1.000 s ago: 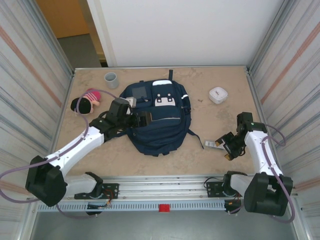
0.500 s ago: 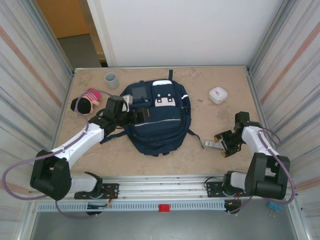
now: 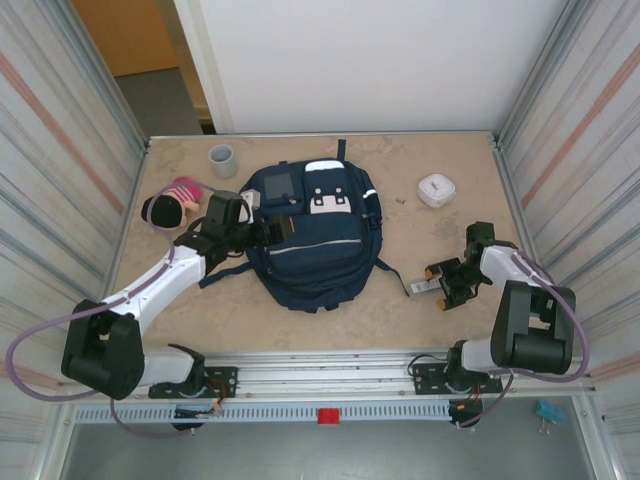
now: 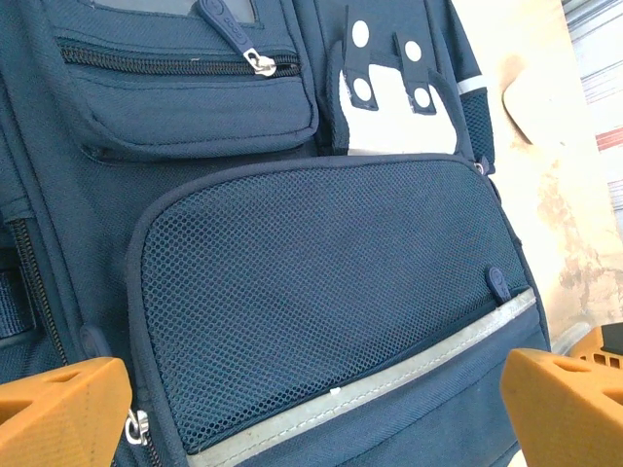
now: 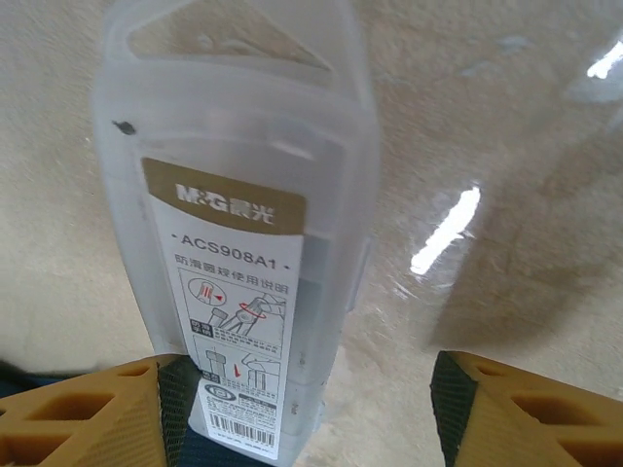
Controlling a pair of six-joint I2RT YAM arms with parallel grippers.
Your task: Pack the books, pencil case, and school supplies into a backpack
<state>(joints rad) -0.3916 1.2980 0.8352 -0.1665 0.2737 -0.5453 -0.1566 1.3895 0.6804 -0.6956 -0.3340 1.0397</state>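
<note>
The navy backpack (image 3: 318, 250) lies flat mid-table, front up. My left gripper (image 3: 280, 229) hovers over its left side, open. In the left wrist view the orange fingertips (image 4: 58, 413) stand far apart over the mesh front pocket (image 4: 321, 302) of the backpack (image 4: 195, 107). My right gripper (image 3: 438, 286) is open around the end of a clear plastic box of school supplies (image 3: 420, 288) lying on the table right of the backpack. That box (image 5: 243, 224) sits against the left finger, with a gap to the right finger (image 5: 526, 409). The books are out of view.
A pink-striped and black soft thing (image 3: 170, 203) lies left of the backpack; whether it is the pencil case I cannot tell. A grey cup (image 3: 221, 157) stands at the back left, a small white box (image 3: 437, 189) at the back right. Metal walls close both sides.
My left gripper has drawn back a little to the left and farther up the backpack. The right gripper has slid left onto the end of the clear box, its arm folding in.
</note>
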